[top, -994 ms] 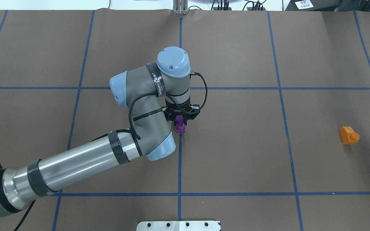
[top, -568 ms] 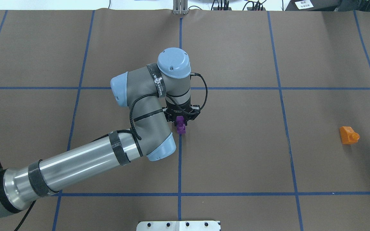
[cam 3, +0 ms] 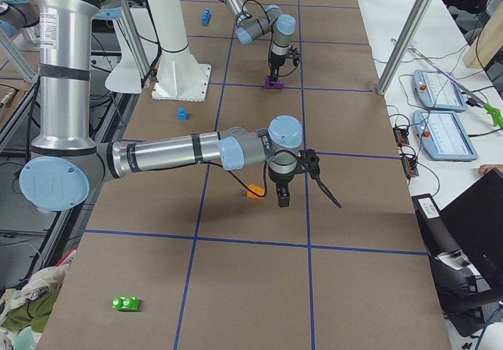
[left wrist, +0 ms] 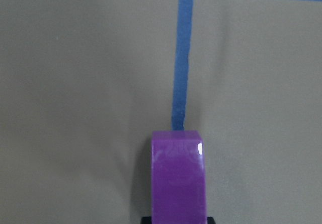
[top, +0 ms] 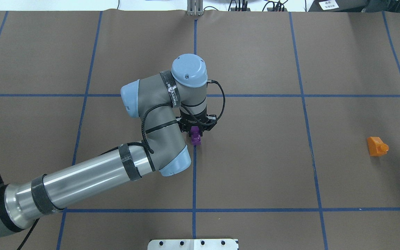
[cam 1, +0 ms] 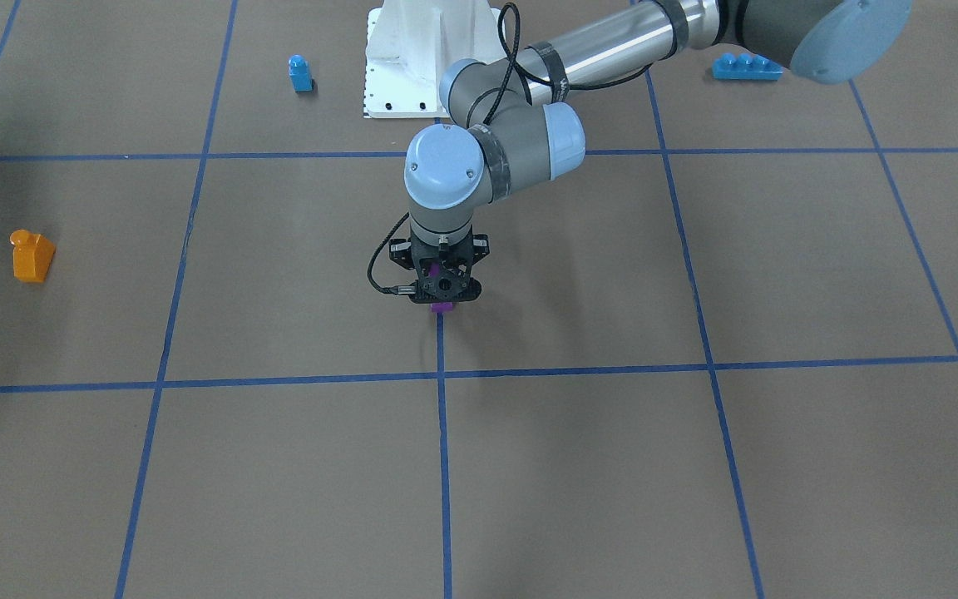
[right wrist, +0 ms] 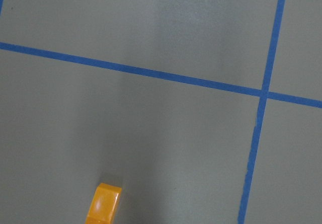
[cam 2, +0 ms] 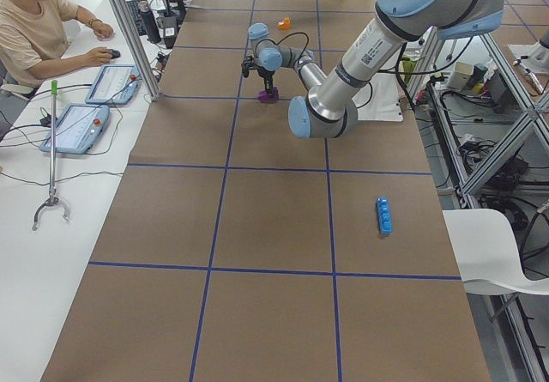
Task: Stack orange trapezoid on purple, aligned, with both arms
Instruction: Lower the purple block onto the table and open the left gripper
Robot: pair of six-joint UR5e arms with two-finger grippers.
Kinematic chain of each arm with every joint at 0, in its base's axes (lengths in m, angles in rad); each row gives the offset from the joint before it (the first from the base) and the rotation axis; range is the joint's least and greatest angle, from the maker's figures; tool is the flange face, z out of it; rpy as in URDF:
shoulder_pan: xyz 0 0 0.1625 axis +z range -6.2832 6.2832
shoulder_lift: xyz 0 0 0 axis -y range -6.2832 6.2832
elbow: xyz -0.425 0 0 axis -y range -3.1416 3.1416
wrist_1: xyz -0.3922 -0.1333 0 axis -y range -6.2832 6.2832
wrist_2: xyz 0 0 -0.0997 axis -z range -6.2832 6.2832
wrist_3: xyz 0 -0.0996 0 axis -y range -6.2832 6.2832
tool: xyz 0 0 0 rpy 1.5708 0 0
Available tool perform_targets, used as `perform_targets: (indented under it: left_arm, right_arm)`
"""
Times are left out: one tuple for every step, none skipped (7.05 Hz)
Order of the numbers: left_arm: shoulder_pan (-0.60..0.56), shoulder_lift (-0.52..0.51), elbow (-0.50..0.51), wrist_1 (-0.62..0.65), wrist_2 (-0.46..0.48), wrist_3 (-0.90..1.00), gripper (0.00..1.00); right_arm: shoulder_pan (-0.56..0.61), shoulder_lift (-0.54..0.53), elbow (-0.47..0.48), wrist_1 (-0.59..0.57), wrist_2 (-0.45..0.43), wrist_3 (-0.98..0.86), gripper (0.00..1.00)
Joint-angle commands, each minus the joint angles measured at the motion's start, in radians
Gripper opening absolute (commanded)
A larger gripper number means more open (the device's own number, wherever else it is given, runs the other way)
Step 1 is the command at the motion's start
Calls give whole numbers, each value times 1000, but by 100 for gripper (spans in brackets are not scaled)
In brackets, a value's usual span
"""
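The purple block (top: 196, 138) sits at the table's centre, on the middle blue tape line, and also shows in the left wrist view (left wrist: 179, 178). My left gripper (top: 196, 131) points straight down and is shut on it, with the block low at the table surface (cam 1: 441, 307). The orange trapezoid (top: 377, 146) lies on its side at the far right, alone on the brown paper (cam 1: 32, 256). My right gripper (cam 3: 284, 199) shows only in the exterior right view, hovering near the orange block (cam 3: 254, 192); it is open. The right wrist view shows the orange block (right wrist: 103, 205) below.
A blue single-stud block (cam 1: 300, 73) and a blue four-stud brick (cam 1: 747, 66) lie near the robot's white base (cam 1: 429, 58). A green block (cam 3: 126, 303) lies at the right end. An operator (cam 2: 34, 30) sits beside the table.
My left wrist has lowered very slightly. The purple block stays at the same spot in the gripper. The orange block has not moved.
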Motion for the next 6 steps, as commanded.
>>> perform_targets:
  left_arm:
    - [5,0,-1,0,6,1,29]
    - [5,0,-1,0,6,1,30]
    - [5,0,1,1,6,1,60]
    - [7,0,1,4,7,-3,100]
    - [5,0,-4,3,10,-5,100]
    - [5,-6,-10,3,12,-10,100]
  right_arm:
    - [-13,-1,-4,-1,6,1,100]
    - [-19,-1,-2,-1,8,1,100]
    - [-27,-1,-2,-1,22,1,100]
    - [-39,-1,-1,0,34,1,100]
    - [-53,-1,-1,1,45,1,100]
    - [-79,1,-1,2,49,3,100]
